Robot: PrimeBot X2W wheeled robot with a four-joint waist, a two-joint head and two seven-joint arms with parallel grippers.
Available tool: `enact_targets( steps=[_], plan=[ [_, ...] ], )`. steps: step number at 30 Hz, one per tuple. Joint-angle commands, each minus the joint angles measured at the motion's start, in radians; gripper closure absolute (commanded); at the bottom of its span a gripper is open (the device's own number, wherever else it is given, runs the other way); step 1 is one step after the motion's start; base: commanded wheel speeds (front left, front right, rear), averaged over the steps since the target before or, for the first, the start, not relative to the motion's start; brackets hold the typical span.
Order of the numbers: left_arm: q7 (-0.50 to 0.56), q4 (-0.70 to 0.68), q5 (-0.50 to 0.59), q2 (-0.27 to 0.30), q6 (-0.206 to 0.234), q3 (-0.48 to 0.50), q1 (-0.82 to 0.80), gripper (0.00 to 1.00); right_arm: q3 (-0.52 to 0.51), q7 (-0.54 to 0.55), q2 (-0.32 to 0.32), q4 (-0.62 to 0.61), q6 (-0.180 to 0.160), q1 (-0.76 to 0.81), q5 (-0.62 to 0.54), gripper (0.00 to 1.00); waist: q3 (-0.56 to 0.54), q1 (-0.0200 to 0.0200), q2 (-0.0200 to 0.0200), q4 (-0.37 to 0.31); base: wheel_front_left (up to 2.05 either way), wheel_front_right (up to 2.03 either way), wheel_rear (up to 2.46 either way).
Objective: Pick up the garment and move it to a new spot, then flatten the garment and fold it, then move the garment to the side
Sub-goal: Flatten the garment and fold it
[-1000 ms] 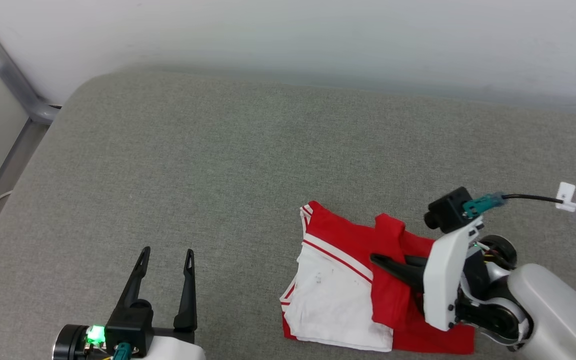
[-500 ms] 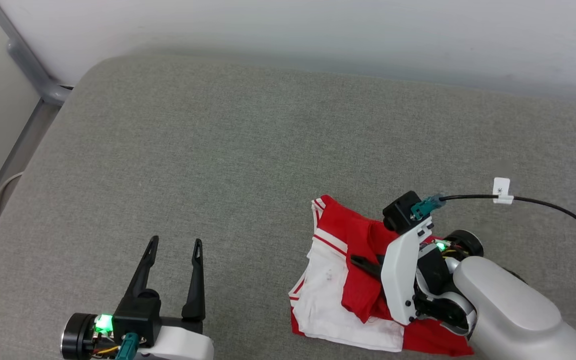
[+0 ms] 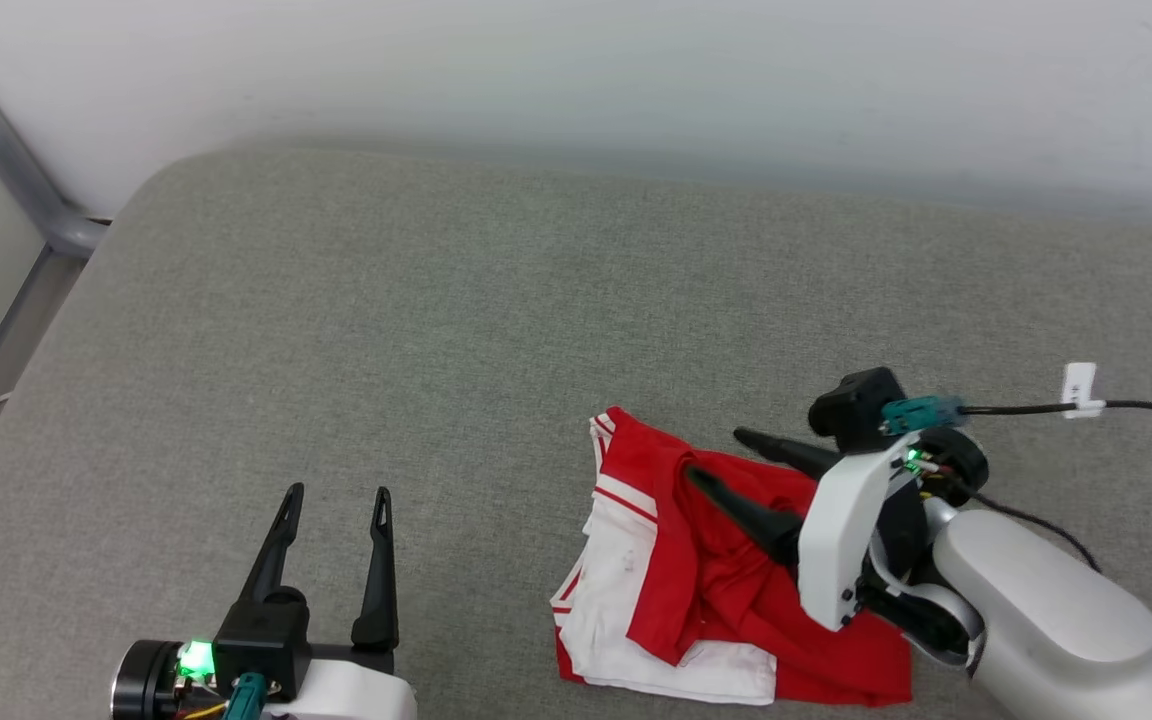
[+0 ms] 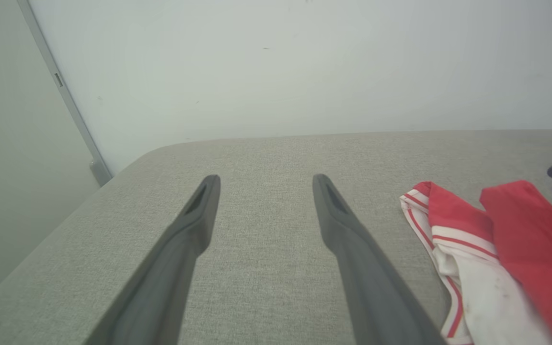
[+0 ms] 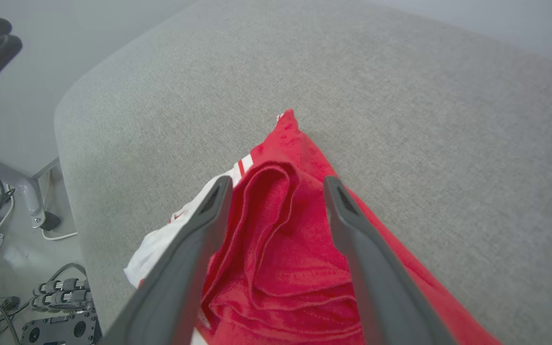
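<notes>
A release has just been made: a second ago the fingers of the right gripper point(image 3: 716, 457) were pressed together on a red fold of the garment point(image 3: 706, 590), and now they are spread wide with nothing held. In the right wrist view the let-go fold is seen as a rumpled ridge between the parted fingers point(image 5: 209, 206); whether the cloth is touched by them cannot be told. The left gripper point(image 3: 336, 495) is held fully open and empty, as before, well apart from the garment over bare grey padded surface point(image 3: 436, 350). The garment is laid at the near right of that surface, a red layer turned over the white sleeve part. A fold can be judged as placed, though it is bunched and smoothing is probably needed before the move aside. No lettering or number is shown on the garment as it lies; a mark on the small white cable tag point(image 3: 1079, 385) cannot be read
</notes>
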Motion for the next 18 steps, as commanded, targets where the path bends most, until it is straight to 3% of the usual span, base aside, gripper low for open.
enact_targets(
  steps=[1, 5, 10, 18],
  plan=[
    [-0.002, -0.004, 0.003, -0.002, 0.0, 0.003, 0.01, 0.0, -0.024, -0.055, -0.025, -0.023, -0.001, 0.004, -0.02, 0.0, -0.017, 0.0, 0.0, -0.02, 0.0, 0.0, 0.0],
    [-0.002, -0.006, 0.004, -0.002, -0.002, 0.006, 0.026, 0.0, -0.098, -0.185, -0.07, -0.045, -0.001, 0.031, -0.103, 0.0, -0.038, 0.0, 0.0, -0.048, 0.0, 0.0, 0.0],
    [-0.002, -0.016, 0.002, 0.003, -0.005, 0.012, 0.041, 0.0, -0.254, -0.341, -0.074, -0.045, -0.001, 0.09, -0.232, 0.0, -0.058, 0.0, 0.0, -0.084, 0.0, 0.0, 0.0],
    [-0.002, -0.029, 0.006, 0.012, -0.011, 0.018, 0.05, 0.0, -0.601, -0.4, 0.037, -0.132, -0.001, 0.256, -0.477, 0.0, -0.086, 0.0, 0.0, -0.121, 0.0, 0.0, 0.0]
  ],
)
